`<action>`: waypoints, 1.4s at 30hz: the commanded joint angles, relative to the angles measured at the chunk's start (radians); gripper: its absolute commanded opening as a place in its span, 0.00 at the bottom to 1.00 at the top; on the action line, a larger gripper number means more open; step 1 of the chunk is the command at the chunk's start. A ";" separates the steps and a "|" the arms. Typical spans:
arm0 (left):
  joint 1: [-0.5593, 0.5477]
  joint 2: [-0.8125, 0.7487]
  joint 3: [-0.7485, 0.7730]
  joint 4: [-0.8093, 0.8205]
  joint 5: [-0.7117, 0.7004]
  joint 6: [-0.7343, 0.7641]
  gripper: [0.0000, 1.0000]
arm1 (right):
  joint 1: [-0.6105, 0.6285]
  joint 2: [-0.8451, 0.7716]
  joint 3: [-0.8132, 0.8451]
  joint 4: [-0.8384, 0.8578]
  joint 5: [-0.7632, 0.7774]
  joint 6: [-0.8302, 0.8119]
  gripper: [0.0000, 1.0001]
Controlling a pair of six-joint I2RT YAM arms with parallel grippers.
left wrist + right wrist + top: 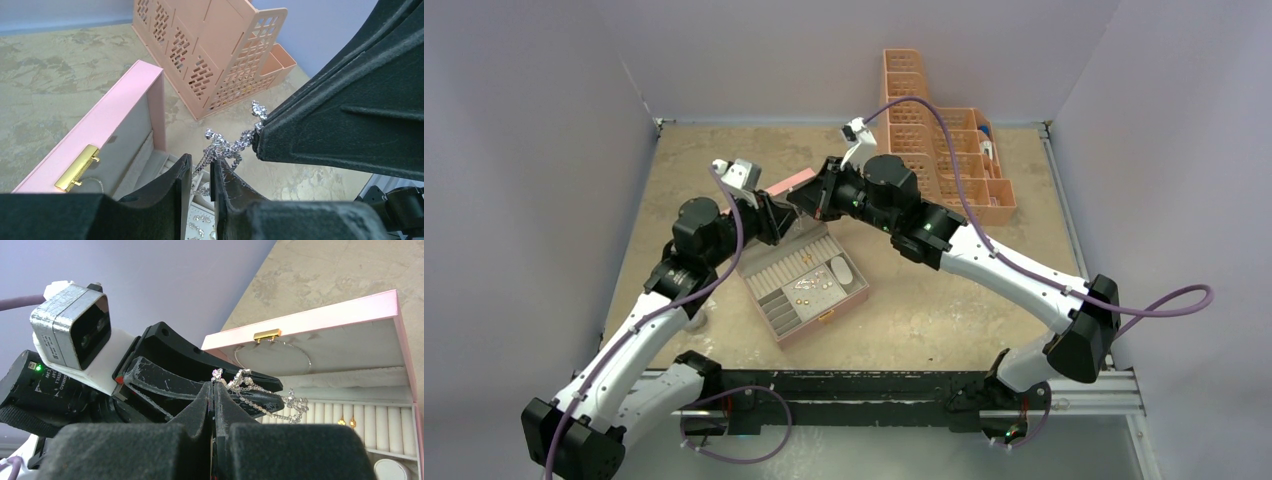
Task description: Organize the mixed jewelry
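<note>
Motor housing (22, 390) behind the left hand (277, 392): small white printing beside a green light, running sideways. The letters are too small and blurred to read with certainty.
Wrist camera (70, 332) on that arm: grey tape-wrapped casing, nothing legible.
Pink jewelry box (310, 320): plain lid with a gold clasp (266, 335), nothing legible.
Peach desk organizer (215, 45): nothing legible.
Overhead view: nothing sharp enough to read.

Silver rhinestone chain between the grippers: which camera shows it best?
Left wrist: the rhinestone chain shows clearly against the table, running from the right gripper, shut on it, down to the left gripper. The right wrist view shows it pinched and draped over the left gripper, partly hidden. Top external hides it between the arms.
</note>
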 commanded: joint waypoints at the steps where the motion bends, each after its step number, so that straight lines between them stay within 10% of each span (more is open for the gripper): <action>1: 0.000 0.003 -0.006 0.052 0.001 -0.002 0.18 | -0.007 -0.053 0.018 0.064 -0.003 0.014 0.00; 14: 0.000 -0.009 0.011 -0.028 -0.058 0.022 0.00 | -0.020 -0.076 -0.018 0.075 0.015 0.023 0.00; 42: 0.000 0.263 0.442 -0.557 -0.229 0.175 0.00 | -0.076 0.055 -0.141 0.195 0.081 0.065 0.00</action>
